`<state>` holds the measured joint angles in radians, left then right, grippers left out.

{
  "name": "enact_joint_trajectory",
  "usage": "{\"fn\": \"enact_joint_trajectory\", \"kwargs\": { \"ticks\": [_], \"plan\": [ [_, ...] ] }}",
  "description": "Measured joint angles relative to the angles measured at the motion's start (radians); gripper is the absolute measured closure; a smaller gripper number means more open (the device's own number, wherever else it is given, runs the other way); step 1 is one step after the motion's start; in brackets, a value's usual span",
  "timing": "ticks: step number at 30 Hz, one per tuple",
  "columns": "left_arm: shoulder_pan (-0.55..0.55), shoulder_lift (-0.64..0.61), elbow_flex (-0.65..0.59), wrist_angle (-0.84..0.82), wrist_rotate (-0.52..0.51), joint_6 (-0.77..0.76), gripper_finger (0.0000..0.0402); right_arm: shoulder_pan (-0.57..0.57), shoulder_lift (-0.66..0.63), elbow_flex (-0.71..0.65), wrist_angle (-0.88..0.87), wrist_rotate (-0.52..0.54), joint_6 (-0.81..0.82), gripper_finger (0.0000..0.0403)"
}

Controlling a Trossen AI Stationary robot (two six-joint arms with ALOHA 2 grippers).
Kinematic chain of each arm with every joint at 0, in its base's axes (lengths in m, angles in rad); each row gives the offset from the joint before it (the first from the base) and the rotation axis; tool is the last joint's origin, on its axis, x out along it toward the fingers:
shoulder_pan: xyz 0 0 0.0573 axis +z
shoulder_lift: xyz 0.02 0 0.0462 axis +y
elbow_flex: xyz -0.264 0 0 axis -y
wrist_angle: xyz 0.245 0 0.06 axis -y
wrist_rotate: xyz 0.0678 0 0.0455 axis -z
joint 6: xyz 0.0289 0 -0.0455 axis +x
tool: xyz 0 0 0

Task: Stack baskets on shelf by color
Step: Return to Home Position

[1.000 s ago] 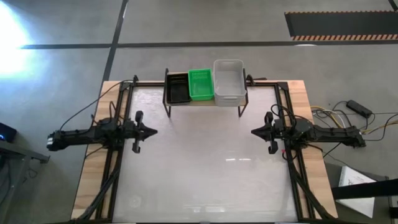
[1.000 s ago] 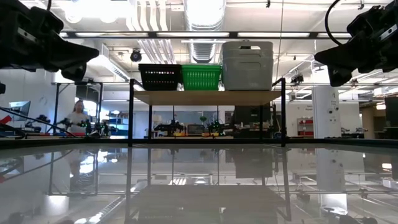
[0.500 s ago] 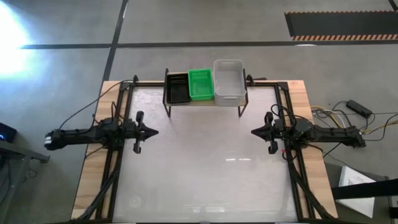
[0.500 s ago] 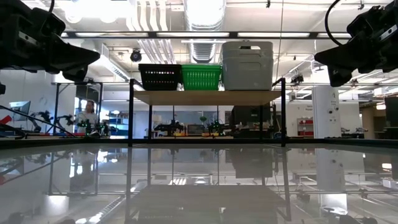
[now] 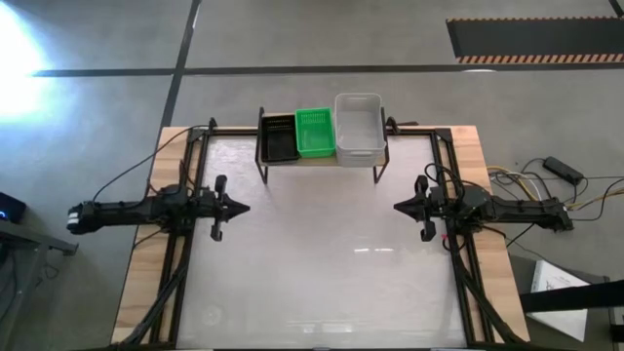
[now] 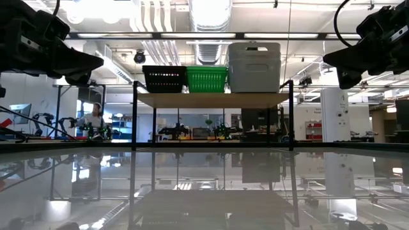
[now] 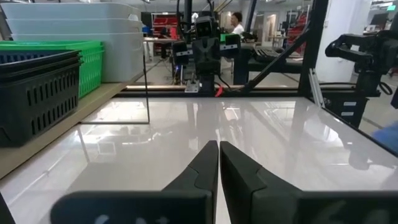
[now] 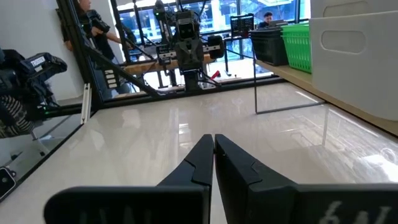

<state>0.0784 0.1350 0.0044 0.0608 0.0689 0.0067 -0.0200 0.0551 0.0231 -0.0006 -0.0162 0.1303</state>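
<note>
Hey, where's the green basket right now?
High view: the green basket is on the shelf at the far edge of the table, mid-row, with the black basket on its left-arm side and the white basket on its right.

Black baskets (image 5: pixel 278 137), stack count perhaps indiscernible.

Glossy white tabletop (image 5: pixel 322 244), bordered by a black metal frame (image 5: pixel 138 292), mirrors the low shelf (image 6: pixel 211 100) at its far edge: a matt pale-wood top on thin black metal legs (image 6: pixel 134 121). On the shelf stand slotted black plastic baskets (image 6: pixel 164 78), slotted bright green plastic baskets (image 6: pixel 206 78) and smooth-walled translucent white plastic bins (image 6: pixel 254 67).
</note>
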Motion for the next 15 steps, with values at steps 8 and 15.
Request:
{"fn": "enact_joint_trajectory", "kwargs": {
  "ticks": [8,15],
  "plan": [
    [0.0,0.018,0.0,0.001,0.0,0.0,0.0402,0.0,0.0,0.0,0.0,0.0,0.0,0.0394],
    [0.0,0.027,0.0,0.002,-0.001,0.0,0.0402,0.0,0.0,0.0,0.0,0.0,0.0,0.0394]
  ]
}}
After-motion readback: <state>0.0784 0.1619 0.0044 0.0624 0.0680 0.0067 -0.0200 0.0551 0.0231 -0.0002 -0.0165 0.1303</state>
